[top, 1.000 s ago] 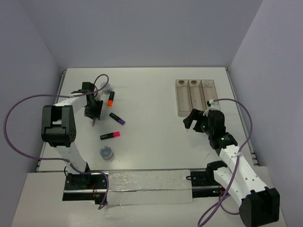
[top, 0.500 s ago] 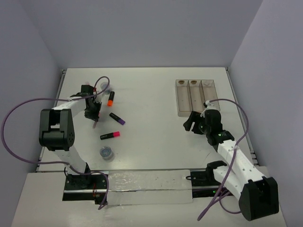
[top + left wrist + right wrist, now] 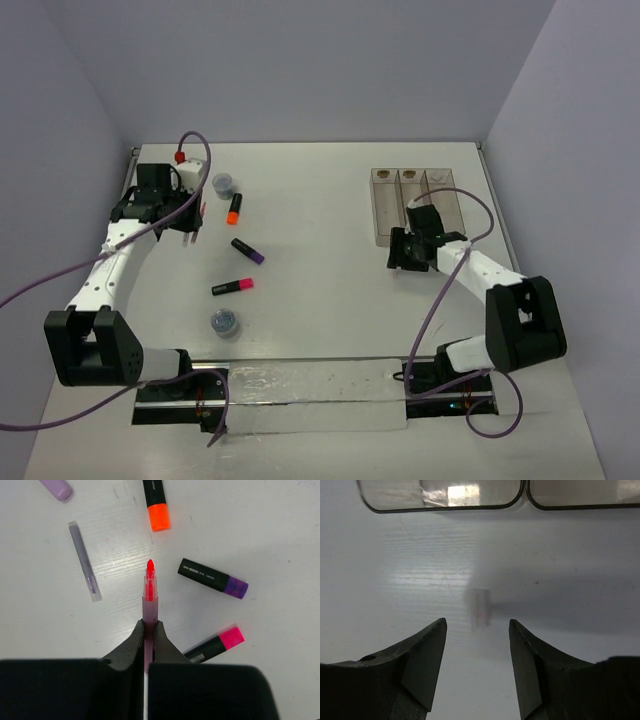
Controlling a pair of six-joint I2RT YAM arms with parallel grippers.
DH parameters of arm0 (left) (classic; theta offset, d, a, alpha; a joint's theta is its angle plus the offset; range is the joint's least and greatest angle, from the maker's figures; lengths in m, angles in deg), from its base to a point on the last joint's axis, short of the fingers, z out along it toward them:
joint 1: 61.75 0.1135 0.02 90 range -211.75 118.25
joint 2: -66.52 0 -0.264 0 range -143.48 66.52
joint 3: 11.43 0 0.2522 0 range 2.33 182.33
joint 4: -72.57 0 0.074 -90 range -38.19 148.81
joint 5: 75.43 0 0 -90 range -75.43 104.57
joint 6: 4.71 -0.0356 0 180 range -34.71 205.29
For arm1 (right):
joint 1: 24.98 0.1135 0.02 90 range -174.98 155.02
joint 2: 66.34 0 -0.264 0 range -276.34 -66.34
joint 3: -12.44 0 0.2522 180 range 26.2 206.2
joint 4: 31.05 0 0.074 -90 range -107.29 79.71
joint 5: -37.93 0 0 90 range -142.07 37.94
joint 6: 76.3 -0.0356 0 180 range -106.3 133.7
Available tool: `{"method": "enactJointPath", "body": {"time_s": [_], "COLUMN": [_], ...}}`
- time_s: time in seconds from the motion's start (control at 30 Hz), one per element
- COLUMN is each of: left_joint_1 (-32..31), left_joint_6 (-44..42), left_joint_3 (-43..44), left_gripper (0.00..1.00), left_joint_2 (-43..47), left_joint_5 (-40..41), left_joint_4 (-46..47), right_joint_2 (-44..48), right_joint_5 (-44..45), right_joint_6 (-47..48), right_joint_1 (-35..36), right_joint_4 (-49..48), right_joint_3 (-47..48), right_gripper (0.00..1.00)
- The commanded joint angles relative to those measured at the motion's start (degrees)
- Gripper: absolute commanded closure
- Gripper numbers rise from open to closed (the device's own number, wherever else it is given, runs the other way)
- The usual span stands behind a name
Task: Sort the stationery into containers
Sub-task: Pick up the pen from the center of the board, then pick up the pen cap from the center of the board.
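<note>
My left gripper [image 3: 186, 214] is shut on a thin pink stick with a red tip [image 3: 149, 597] and holds it above the table. In the left wrist view [image 3: 148, 625] it hangs over the orange highlighter [image 3: 157, 505], the purple highlighter [image 3: 212, 578], the pink highlighter [image 3: 215, 645] and a thin grey stick [image 3: 85, 562]. The three joined clear bins [image 3: 411, 205] stand at the right. My right gripper [image 3: 400, 257] is open just in front of them. In its wrist view [image 3: 477, 622] only a faint blurred reflection shows on the table between the open jaws.
One round clear pot [image 3: 224, 183] stands behind the orange highlighter [image 3: 233, 209], another [image 3: 224, 322] near the front left. A pale lilac rounded thing [image 3: 56, 487] lies at the top left of the left wrist view. Walls close the table at the back and sides.
My left arm has swung back and to the left, carrying the pink stick off the table. My right arm has stretched towards the bins, its gripper now closer to their near ends.
</note>
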Motion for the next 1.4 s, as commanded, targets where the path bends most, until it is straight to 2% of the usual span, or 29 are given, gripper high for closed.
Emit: {"method": "enactJointPath", "body": {"time_s": [0.0,0.13,0.2,0.3,0.33,0.43,0.47,0.67,0.83,0.93,1.0,1.23,1.37], "left_joint_1": [0.4,0.5,0.6,0.7,0.7,0.7,0.7,0.7,0.7,0.7,0.7,0.7,0.7], "left_joint_6": [-0.6,0.1,0.3,0.6,0.7,0.7,0.7,-0.1,-4.5,-10.1,-11.6,1.3,7.3], "left_joint_3": [2.4,3.6,3.4,3.1,3.0,3.3,3.5,5.9,6.5,7.0,6.7,2.2,-1.0], "left_gripper": [1.00,1.00,1.00,1.00,1.00,1.00,1.00,1.00,1.00,1.00,1.00,1.00,1.00], "left_joint_2": [1.4,2.6,3.9,5.4,5.7,6.6,6.9,11.8,22.8,30.6,36.3,44.4,46.0], "left_joint_5": [-1.1,-2.9,-3.7,-4.3,-4.3,-4.5,-4.6,-8.8,-13.2,-17.2,-22.7,-37.0,-34.4], "left_joint_4": [-1.9,-3.6,-3.9,-3.9,-3.9,-4.8,-5.3,-9.6,-10.2,-9.9,-9.1,-7.6,-4.5], "right_joint_2": [-5.3,-9.4,-11.0,-11.8,-11.8,-11.0,-10.7,-6.1,9.8,16.5,19.3,18.0,14.3], "right_joint_5": [6.2,9.0,9.3,9.6,9.6,9.6,9.8,8.1,9.0,4.8,1.0,-4.4,-7.1], "right_joint_6": [1.6,1.7,2.0,1.9,1.9,1.9,1.9,3.5,6.8,5.7,4.2,-2.1,-3.5], "right_joint_1": [2.9,4.1,4.4,4.5,4.5,4.7,4.7,6.1,14.3,15.3,15.9,25.0,32.6], "right_joint_4": [1.9,2.7,3.2,3.5,3.5,3.2,3.0,2.2,-1.8,-6.4,-9.7,-24.7,-32.5], "right_joint_3": [4.6,6.8,7.7,8.1,8.0,7.7,7.6,7.6,8.7,11.8,15.2,25.3,30.3], "right_gripper": [0.40,0.42,0.47,0.65,0.75,0.97,1.00,1.00,1.00,1.00,1.00,1.00,1.00]}}
